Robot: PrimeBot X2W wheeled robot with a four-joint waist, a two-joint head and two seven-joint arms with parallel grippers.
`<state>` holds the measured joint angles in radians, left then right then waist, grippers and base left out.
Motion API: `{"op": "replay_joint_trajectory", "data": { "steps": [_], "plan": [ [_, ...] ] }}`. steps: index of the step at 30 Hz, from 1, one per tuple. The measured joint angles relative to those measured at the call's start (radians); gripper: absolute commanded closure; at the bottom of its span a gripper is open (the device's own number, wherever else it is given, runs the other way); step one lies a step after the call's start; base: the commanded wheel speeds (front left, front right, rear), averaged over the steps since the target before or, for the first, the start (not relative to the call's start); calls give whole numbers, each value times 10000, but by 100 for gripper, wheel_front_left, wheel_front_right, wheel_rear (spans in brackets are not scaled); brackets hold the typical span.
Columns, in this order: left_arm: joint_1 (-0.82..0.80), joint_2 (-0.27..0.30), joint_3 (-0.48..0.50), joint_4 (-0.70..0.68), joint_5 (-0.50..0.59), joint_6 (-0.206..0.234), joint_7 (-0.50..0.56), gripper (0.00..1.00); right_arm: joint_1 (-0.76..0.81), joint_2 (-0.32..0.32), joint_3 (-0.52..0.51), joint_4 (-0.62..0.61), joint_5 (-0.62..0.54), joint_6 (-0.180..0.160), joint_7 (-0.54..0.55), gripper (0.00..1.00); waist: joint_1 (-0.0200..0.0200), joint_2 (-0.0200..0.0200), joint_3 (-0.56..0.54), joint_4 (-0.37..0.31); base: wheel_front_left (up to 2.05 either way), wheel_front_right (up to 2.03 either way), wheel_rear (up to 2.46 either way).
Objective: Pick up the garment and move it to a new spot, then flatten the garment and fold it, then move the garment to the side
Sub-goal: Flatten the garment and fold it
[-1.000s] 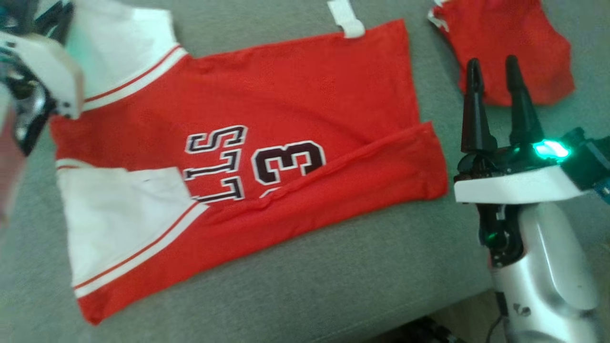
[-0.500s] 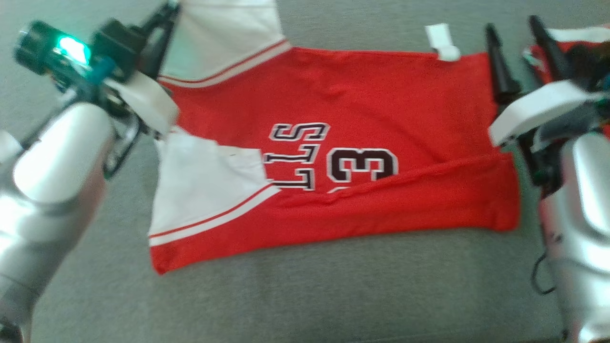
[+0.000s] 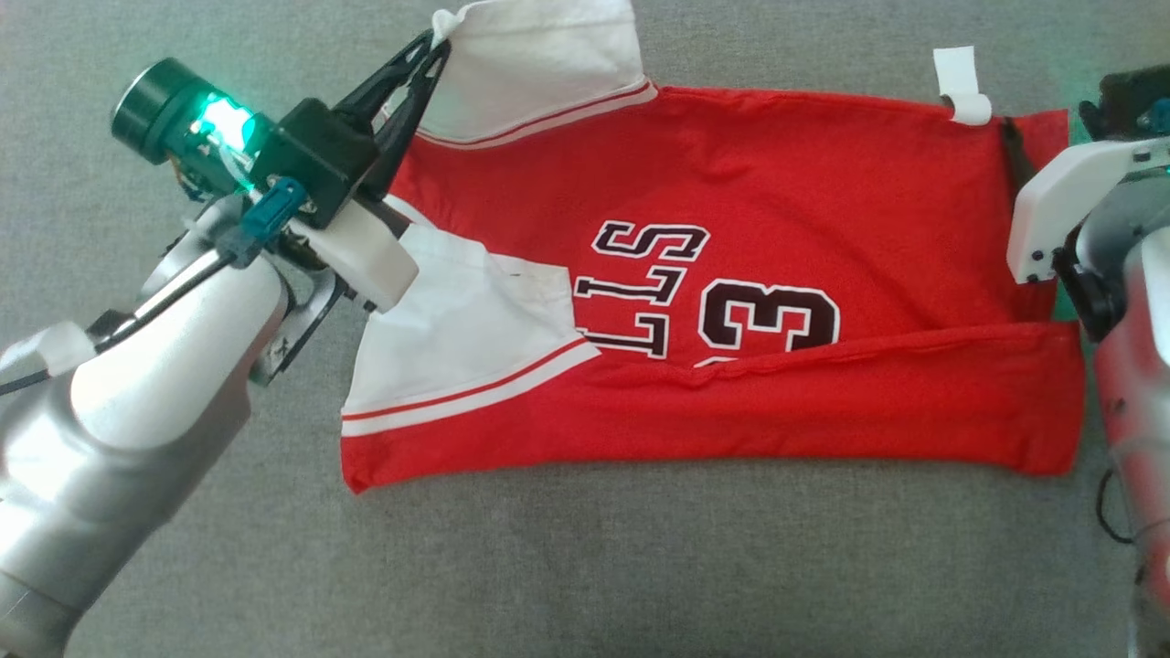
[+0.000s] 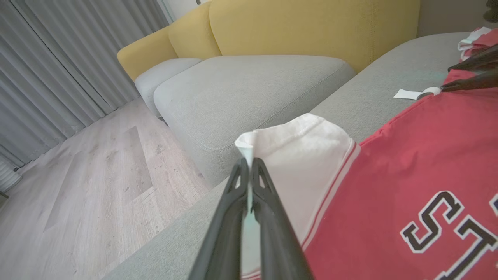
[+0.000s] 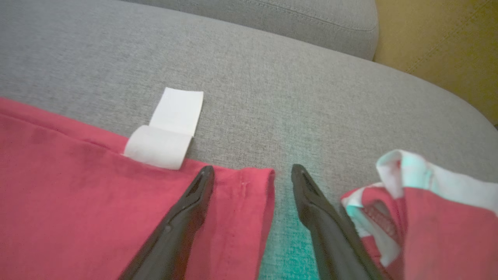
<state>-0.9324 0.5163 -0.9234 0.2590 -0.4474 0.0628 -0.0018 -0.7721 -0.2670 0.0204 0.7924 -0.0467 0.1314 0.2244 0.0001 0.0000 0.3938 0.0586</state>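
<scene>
Jersey (image 3: 731,274), red, lies spread on the grey sofa seat (image 3: 585,567) in your head view, with your left gripper (image 3: 437,46) at its far-left white sleeve (image 3: 539,64). Your left wrist view shows that gripper pinched tight on the sleeve's corner. Your right wrist view shows the right gripper (image 5: 252,168) spread wide astride the jersey's far-right hem corner, another red garment (image 5: 428,217) just right.

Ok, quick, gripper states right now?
Left gripper: closed on the jersey, at its white sleeve edge.
Right gripper: open, astride the jersey's red hem corner, gripping nothing.
</scene>
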Motion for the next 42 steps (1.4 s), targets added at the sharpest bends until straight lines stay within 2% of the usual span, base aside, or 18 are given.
{"op": "replay_joint_trajectory", "data": {
  "steps": [6, 7, 8, 12, 17, 24, 29, 34, 36, 42],
  "plan": [
    [-1, 128, -6, -288, 0, 136, 153, 100, -587, 10, -117, 815, -253, 0, -56, 0, 0, 0, 141, 32, 0, 0, 0],
    [-1, 134, -6, -311, 0, 150, 192, 100, -675, 12, -84, 941, -251, 0, -56, 41, 0, 0, 155, 33, 0, 0, 0],
    [-1, 134, -6, -314, 0, 167, 194, 100, -766, 19, -44, 1062, -247, 0, -56, 100, 0, 0, 163, 29, 0, 0, 0],
    [-4, 205, 21, -278, -2, 284, 232, 100, -1025, 100, 305, 1463, -81, 0, -61, 100, 0, 0, 125, -40, 0, 0, 0],
    [-11, 382, 255, 111, -82, 537, 255, 100, -1058, 161, 878, 1576, 727, 0, -596, 100, 0, 0, -45, -252, 0, 0, 0],
    [-258, 487, 686, 905, -307, 610, 73, 100, -1982, 171, 1716, 790, 2240, 0, -1557, 100, -1, 0, -180, -653, 0, 0, 0],
    [-1128, 527, 978, 1739, -343, 585, -286, 100, -2700, 140, 2224, 393, 3066, 0, -2169, 100, 0, 0, -59, -908, 0, 0, 0],
    [-2050, 140, 1114, 2913, -174, 495, -1016, 100, -3205, 92, 2489, 537, 3626, 0, -2719, 100, 1, 0, 147, -976, 0, 0, 0],
    [-2309, -65, 1122, 3409, -150, 334, -1266, 100, -3372, 96, 2625, 742, 3804, 0, -2872, 100, 0, 0, 179, -973, 0, 0, 0],
    [-2410, -489, 878, 4337, -88, -27, -1693, 100, -3405, 77, 3597, 1187, 4276, 0, -3080, 100, -1, 0, 22, -882, 0, 0, 0]
  ]
}}
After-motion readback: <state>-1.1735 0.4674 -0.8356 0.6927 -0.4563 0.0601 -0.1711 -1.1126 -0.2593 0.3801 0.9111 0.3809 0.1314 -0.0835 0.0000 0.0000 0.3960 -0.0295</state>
